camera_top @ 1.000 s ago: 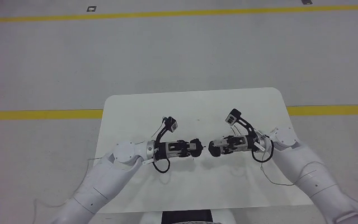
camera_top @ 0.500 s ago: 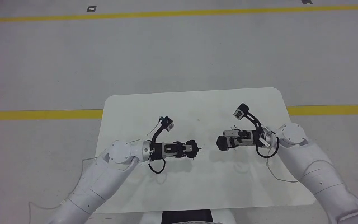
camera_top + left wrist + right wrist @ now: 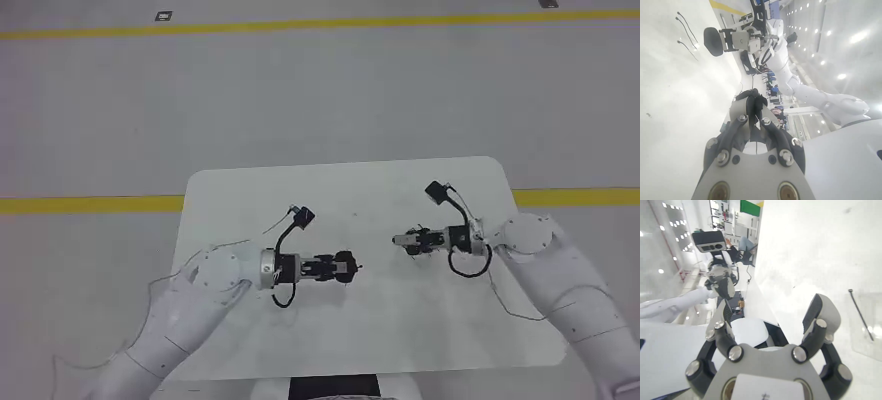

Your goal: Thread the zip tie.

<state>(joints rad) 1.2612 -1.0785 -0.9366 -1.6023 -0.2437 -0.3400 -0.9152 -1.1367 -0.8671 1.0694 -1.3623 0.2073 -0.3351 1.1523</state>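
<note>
My left gripper [image 3: 347, 266] hovers over the middle of the white table [image 3: 300, 195], shut on a black zip tie [image 3: 755, 106] whose tip pokes out toward the other arm [image 3: 358, 266]. In the left wrist view the tie is bunched between the closed fingers of this gripper [image 3: 754, 97]. My right gripper [image 3: 404, 240] hangs a short way to the right and slightly farther back, apart from the tie. The right wrist view shows this gripper [image 3: 770, 313] open, nothing between its fingers. The left gripper [image 3: 723, 289] shows farther off there.
Spare black zip ties [image 3: 687, 31] lie flat on the table beyond the right gripper [image 3: 712, 44]. One of them [image 3: 860, 317] rests on a clear plastic sheet [image 3: 866, 332]. The table's front edge is near both arms.
The two grippers, nearly tip to tip a second ago, have drawn apart. The right one pulled back to the right and farther away; the left one shifted slightly left, still holding the tie.
</note>
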